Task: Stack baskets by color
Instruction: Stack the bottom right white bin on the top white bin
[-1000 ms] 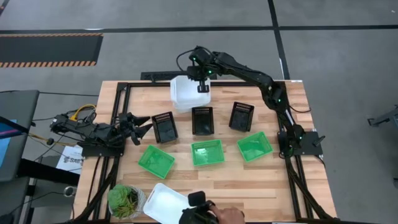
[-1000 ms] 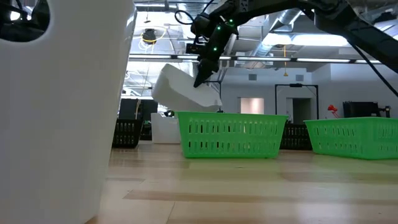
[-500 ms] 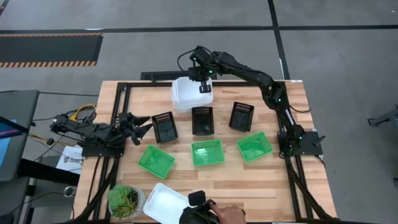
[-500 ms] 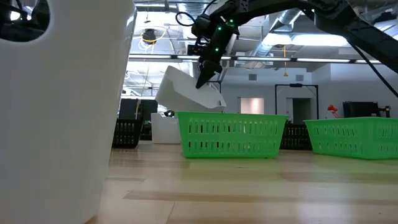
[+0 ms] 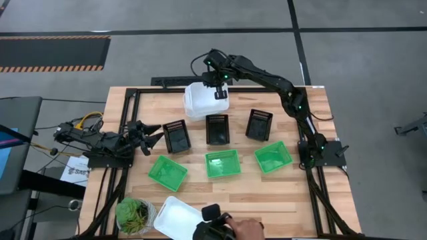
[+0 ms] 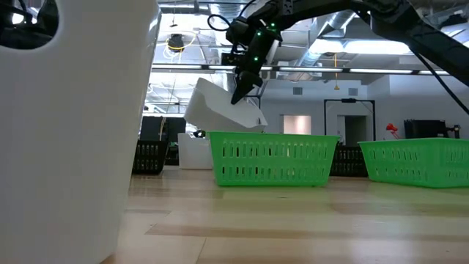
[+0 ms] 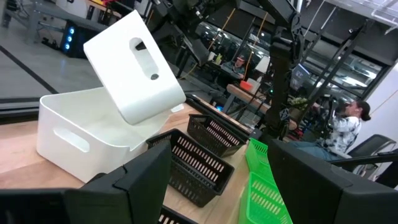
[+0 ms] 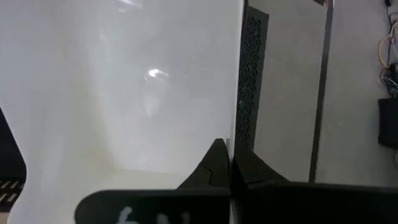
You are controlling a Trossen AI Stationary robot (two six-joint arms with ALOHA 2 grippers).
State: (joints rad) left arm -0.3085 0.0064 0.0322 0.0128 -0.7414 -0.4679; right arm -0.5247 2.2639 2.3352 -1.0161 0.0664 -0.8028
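Three black baskets (image 5: 217, 129) stand in a row across the table's middle. Three green baskets (image 5: 222, 163) stand in a row nearer the front. At the far edge a white basket (image 7: 81, 134) rests on its bottom. A second white basket (image 6: 220, 110) hangs tilted over it, with my right gripper (image 5: 219, 95) shut on it. A third white basket (image 5: 177, 217) lies at the near edge. My left gripper (image 5: 159, 139) waits open at the table's left, holding nothing. My right gripper pinches one side wall of the white basket at its rim (image 8: 235, 127), one finger (image 8: 214, 163) inside and one outside. The fingers come from above, slanting down, on the basket's side toward the table's right. The basket hangs tilted above the resting white basket; whether they touch I cannot tell.
A person's hand (image 5: 237, 230) is at the near edge beside the third white basket, which fills the left of the low view (image 6: 73, 132). A round potted plant (image 5: 135, 215) stands at the near left corner. Bare wood lies at the table's right, beyond the basket rows.
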